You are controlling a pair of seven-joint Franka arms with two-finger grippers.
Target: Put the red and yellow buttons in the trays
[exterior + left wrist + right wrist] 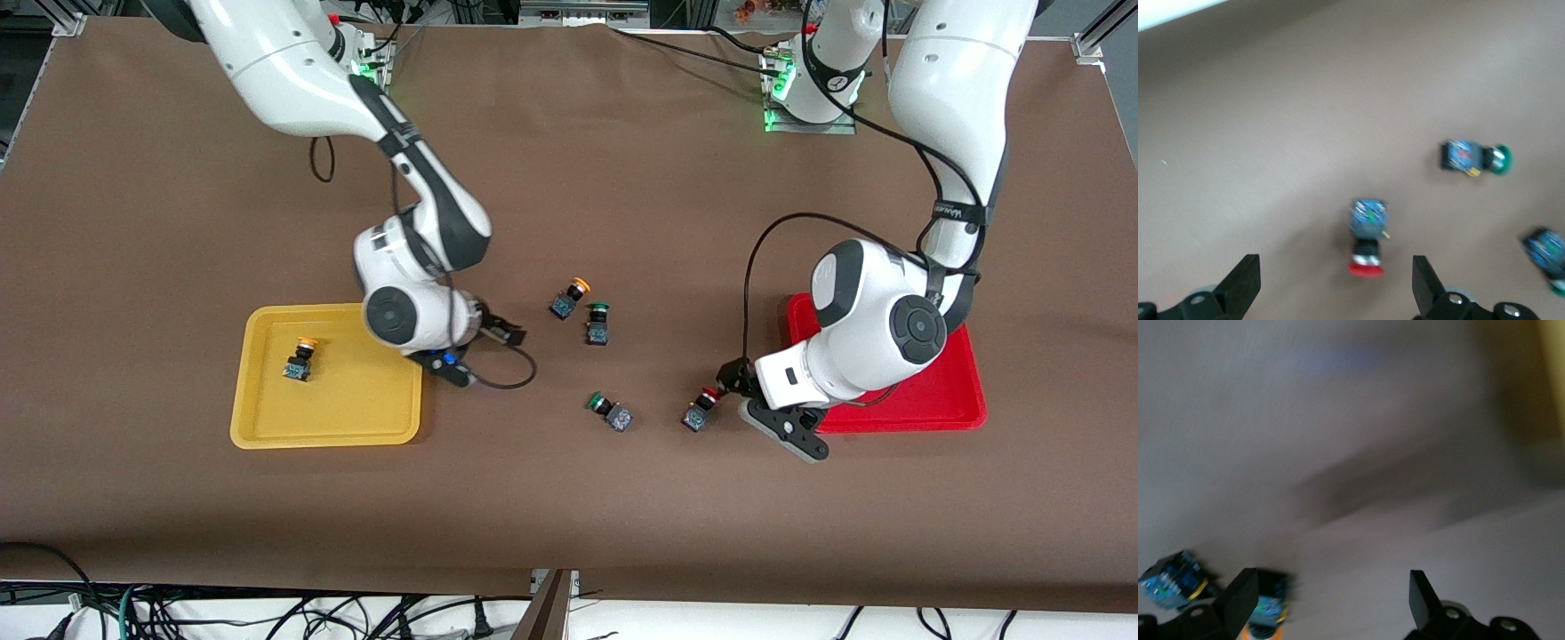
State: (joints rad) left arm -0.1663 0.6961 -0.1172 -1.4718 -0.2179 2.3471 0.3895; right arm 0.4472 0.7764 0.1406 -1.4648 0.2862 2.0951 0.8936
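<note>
Yellow buttons (569, 298) two, red button (700, 410) apparently one.

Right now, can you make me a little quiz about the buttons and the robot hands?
1. True or false: the yellow tray holds one yellow-capped button.
2. How many green-capped buttons lie on the table?
3. Which gripper has its open fingers above a red-capped button: A left gripper, B right gripper?

Key: 1 true. 2 two: one beside the loose yellow-capped button, one nearer the front camera. 3 A.
</note>
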